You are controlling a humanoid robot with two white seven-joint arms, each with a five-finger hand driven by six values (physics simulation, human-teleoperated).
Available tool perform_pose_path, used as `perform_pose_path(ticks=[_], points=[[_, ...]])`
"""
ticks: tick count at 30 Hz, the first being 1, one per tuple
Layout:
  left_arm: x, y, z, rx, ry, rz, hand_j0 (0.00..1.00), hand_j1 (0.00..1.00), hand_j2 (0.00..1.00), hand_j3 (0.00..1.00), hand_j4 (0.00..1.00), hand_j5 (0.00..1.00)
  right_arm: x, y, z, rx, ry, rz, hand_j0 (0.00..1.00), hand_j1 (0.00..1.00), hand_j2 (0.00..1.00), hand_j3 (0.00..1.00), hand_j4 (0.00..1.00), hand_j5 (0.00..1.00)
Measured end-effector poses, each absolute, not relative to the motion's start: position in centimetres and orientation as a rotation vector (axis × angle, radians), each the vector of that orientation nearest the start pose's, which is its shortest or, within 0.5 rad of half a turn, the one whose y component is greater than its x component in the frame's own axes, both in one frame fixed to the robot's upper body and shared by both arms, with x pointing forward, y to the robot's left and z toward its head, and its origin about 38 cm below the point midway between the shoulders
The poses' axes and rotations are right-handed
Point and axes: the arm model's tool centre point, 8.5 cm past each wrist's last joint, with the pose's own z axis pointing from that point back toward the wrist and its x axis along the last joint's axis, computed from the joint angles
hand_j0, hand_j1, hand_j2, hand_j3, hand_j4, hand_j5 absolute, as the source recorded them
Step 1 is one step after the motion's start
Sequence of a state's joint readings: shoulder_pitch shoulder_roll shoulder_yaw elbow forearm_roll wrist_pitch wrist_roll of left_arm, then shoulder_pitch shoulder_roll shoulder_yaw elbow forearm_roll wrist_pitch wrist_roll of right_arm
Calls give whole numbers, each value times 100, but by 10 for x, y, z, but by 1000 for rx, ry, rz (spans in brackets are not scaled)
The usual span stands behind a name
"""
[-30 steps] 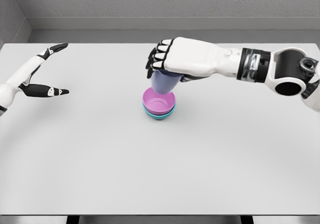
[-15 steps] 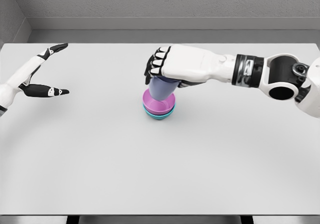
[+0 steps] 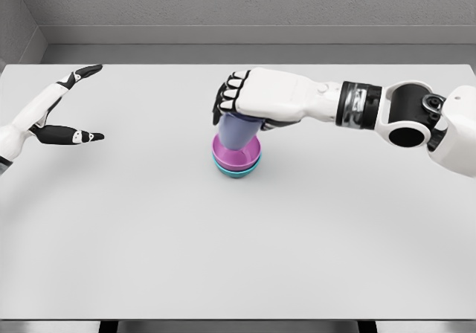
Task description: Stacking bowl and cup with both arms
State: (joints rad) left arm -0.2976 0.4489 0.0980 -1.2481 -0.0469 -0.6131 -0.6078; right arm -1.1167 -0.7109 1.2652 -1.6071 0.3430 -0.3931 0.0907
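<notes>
A pink bowl (image 3: 247, 154) sits nested in a teal bowl (image 3: 238, 172) near the middle of the white table (image 3: 238, 244). My right hand (image 3: 242, 102) reaches in from the right, shut on a lavender cup (image 3: 236, 132). The cup is upright, its base down inside the pink bowl; whether it touches the bowl's bottom I cannot tell. The hand covers the cup's rim. At the far left edge my left hand (image 3: 78, 106) hovers open over the table, fingers spread, holding nothing.
A grey wall runs behind the table's back edge. The table's front edge lies along the bottom of the view.
My right hand has moved left and down with the cup, lowering its base into the pink bowl. The left arm has not moved.
</notes>
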Motion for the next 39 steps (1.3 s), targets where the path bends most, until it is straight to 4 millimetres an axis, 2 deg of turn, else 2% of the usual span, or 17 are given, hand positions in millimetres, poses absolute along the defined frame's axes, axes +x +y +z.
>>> perform_pose_path(ticks=[19, 21, 23, 25, 36, 39], points=[[418, 379, 166, 191, -1845, -1037, 100, 100, 100, 100, 100, 100, 439, -135, 254, 426, 2141, -2603, 70, 70, 70, 70, 70, 70], [418, 379, 166, 191, -1845, -1037, 100, 100, 100, 100, 100, 100, 439, -135, 254, 426, 2140, -2604, 78, 78, 78, 78, 78, 78], [418, 379, 166, 191, -1845, -1037, 100, 100, 100, 100, 100, 100, 439, -135, 254, 426, 2141, -2603, 93, 93, 93, 93, 93, 93], [418, 379, 166, 191, -1845, -1037, 100, 100, 100, 100, 100, 100, 439, -135, 254, 425, 2142, -2604, 99, 99, 99, 99, 99, 99], [418, 379, 166, 191, -1845, -1037, 100, 100, 100, 100, 100, 100, 439, -135, 258, 427, 2147, -2596, 100, 100, 100, 100, 100, 100], [418, 379, 167, 191, -1845, -1037, 100, 100, 100, 100, 100, 100, 440, -141, 260, 440, 2144, -2602, 100, 100, 100, 100, 100, 100]])
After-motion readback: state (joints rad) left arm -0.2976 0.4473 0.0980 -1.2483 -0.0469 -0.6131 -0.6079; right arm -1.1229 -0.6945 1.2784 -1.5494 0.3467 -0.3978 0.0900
